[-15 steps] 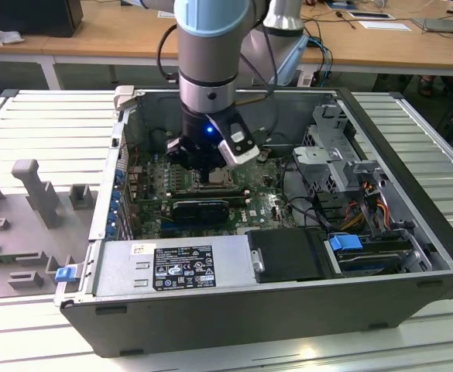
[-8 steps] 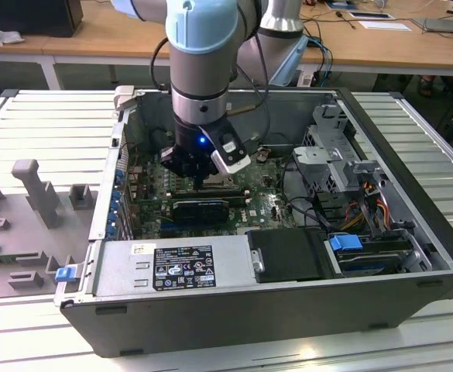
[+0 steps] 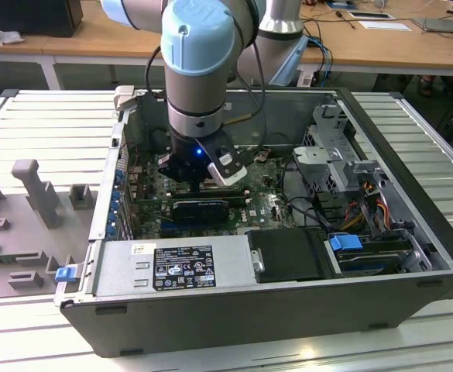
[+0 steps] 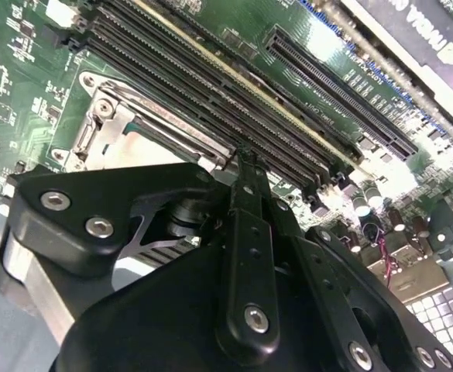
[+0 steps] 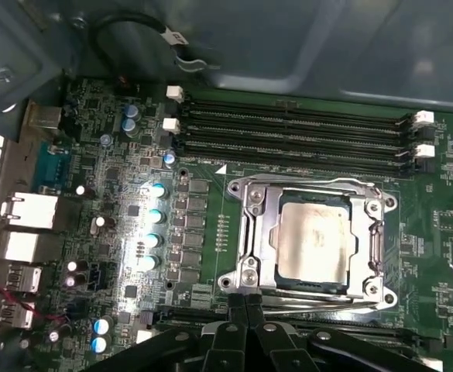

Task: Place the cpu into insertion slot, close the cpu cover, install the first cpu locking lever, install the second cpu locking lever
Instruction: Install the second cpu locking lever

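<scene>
In the first wrist view the pale silvery cpu point(image 5: 313, 236) lies flat in the insertion slot point(image 5: 275, 242). The silvery cpu cover point(image 5: 251, 225) is down around it as a frame. One thin locking lever point(image 5: 311, 184) runs along the socket's side by the memory slots, and another point(image 5: 319, 297) runs along the opposite side. My gripper point(image 5: 246, 298) is shut with nothing between its fingers, and its tips sit at that second lever's corner of the socket. The second wrist view shows the black fingertips point(image 4: 245, 167) right beside the socket's metal edge point(image 4: 114, 116). In the exterior view the gripper point(image 3: 199, 180) reaches down inside the open computer case.
Long black memory slots point(image 5: 296, 132) run beside the socket. A black card point(image 3: 203, 208) lies across the board next to the gripper. The power supply point(image 3: 172, 263), drive bay point(image 3: 334, 143) and coloured cables point(image 3: 365, 213) crowd the case. A row of capacitors point(image 5: 152, 225) stands near the socket.
</scene>
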`<state>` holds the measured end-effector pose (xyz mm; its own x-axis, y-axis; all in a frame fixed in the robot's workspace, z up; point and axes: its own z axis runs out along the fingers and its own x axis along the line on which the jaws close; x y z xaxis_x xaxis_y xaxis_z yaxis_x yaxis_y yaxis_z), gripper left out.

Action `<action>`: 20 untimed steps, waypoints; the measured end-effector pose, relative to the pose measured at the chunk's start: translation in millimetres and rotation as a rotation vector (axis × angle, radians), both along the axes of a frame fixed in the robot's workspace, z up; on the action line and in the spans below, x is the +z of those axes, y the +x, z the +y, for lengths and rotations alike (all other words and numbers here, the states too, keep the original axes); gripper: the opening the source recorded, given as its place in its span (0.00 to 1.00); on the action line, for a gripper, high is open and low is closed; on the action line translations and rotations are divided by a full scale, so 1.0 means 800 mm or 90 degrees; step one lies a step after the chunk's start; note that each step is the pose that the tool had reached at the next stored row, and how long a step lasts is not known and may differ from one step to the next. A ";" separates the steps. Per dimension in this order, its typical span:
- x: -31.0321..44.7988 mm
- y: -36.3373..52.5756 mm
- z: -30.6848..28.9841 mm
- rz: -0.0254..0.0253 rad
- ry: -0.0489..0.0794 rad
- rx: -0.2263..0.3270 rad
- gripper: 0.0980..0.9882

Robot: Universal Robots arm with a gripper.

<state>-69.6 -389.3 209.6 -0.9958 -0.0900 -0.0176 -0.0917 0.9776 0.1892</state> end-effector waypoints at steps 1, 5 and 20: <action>-0.0010 -0.002 -0.0027 0.0000 0.008 0.000 0.01; -0.0066 -0.004 -0.0061 0.0000 0.035 0.000 0.01; 0.0019 -0.009 -0.0095 0.0003 0.081 0.002 0.01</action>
